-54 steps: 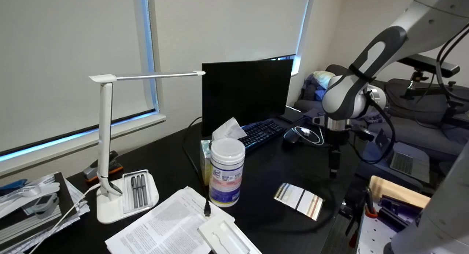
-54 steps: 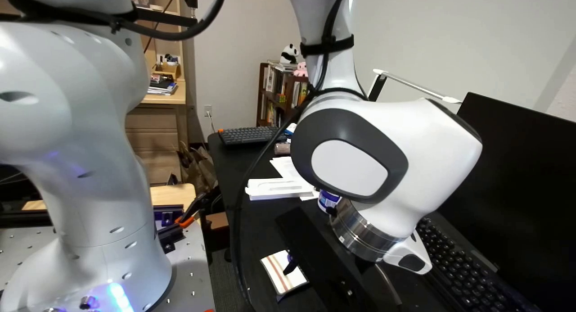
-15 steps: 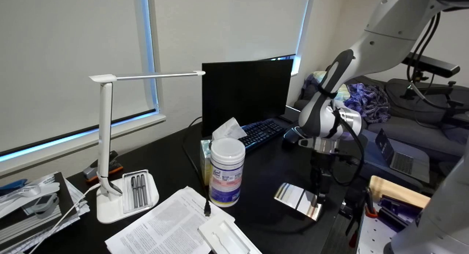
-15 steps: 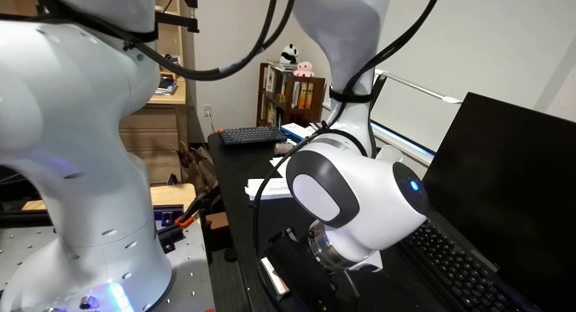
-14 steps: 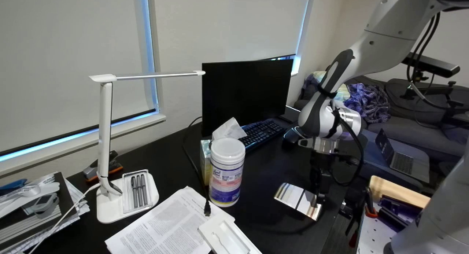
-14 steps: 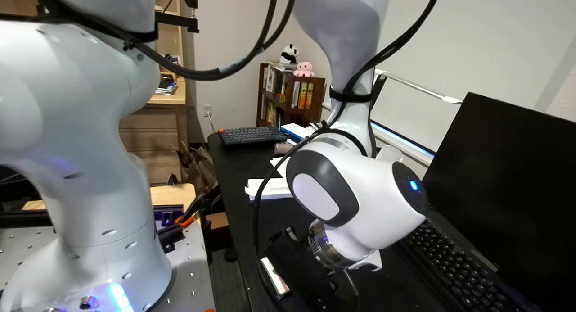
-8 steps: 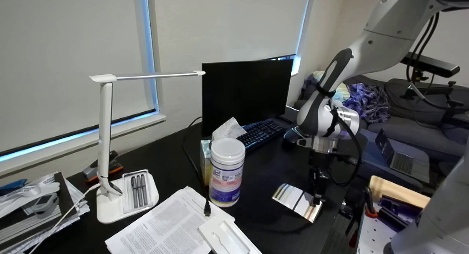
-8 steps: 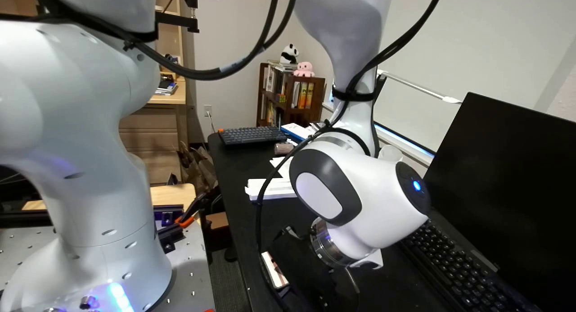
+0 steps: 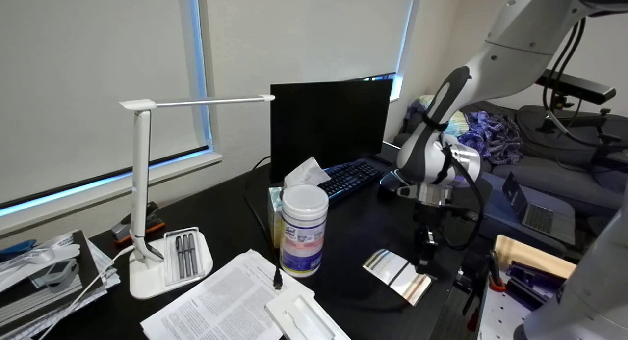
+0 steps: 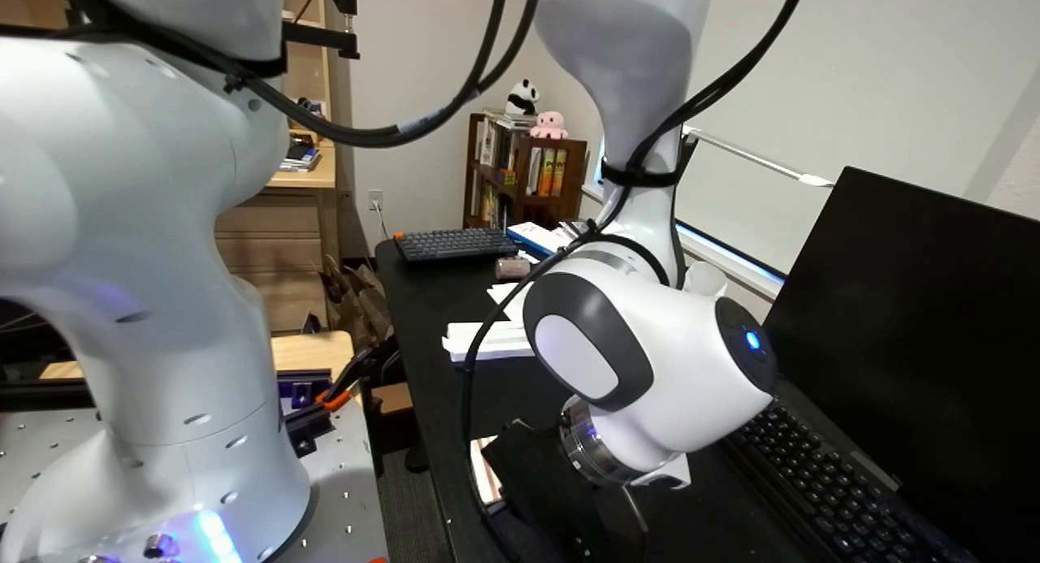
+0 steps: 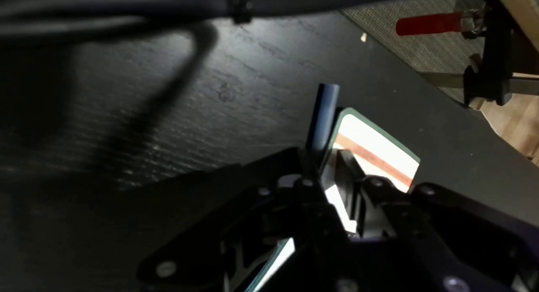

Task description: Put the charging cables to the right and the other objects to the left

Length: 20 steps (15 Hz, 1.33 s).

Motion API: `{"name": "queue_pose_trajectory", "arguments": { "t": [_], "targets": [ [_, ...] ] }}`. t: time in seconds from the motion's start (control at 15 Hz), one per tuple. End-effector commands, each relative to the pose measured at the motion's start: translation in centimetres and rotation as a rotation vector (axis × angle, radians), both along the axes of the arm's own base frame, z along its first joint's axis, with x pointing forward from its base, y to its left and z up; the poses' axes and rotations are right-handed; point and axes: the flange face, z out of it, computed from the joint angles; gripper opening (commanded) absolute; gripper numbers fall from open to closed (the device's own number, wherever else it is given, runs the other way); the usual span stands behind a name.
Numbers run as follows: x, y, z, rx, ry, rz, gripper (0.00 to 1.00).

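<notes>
A dark gripper [image 9: 423, 268] points down at the near end of a striped notebook [image 9: 395, 275] on the black desk. In the wrist view, a dark blue rod [image 11: 324, 113], perhaps a pen, lies along the notebook's [image 11: 379, 155] edge. Its lower end goes in beside my left fingertip, while the right finger [image 11: 348, 167] stands over the notebook. The jaws stand close together with a narrow gap; whether they grip the rod cannot be seen. A black cable [image 9: 256, 217] with a plug [image 9: 277, 279] runs past the wipes canister [image 9: 303, 232]. Elsewhere a white cable [image 9: 81, 293] leads from the lamp.
Loose papers [image 9: 218, 296] and a white box insert [image 9: 305, 314] lie near the desk's front. A tissue box [image 9: 274, 217], monitor [image 9: 328, 126], keyboard [image 9: 351, 177] and mouse [image 9: 391, 181] stand farther back. In the wrist view, a red-handled clamp [image 11: 429, 24] is beyond the desk edge [image 11: 414, 68].
Over the last second the jaws have drawn together. The notebook has turned a little and slid slightly. Earlier, the arm came down from above the desk to the notebook.
</notes>
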Motion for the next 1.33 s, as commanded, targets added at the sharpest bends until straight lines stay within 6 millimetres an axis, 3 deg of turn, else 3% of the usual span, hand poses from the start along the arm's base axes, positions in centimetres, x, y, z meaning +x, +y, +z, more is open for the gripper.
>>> {"name": "queue_pose_trajectory", "arguments": {
  "t": [0.0, 0.47, 0.8, 1.27],
  "targets": [
    [0.2, -0.3, -0.1, 0.024, -0.009, -0.009, 0.02],
    [0.1, -1.2, 1.1, 0.027, -0.005, -0.033, 0.05],
    [-0.3, -3.7, 2.3, 0.003, -0.029, -0.12, 0.04],
    [-0.6, -6.9, 6.9, 0.038, -0.114, -0.232, 0.04]
  ]
}}
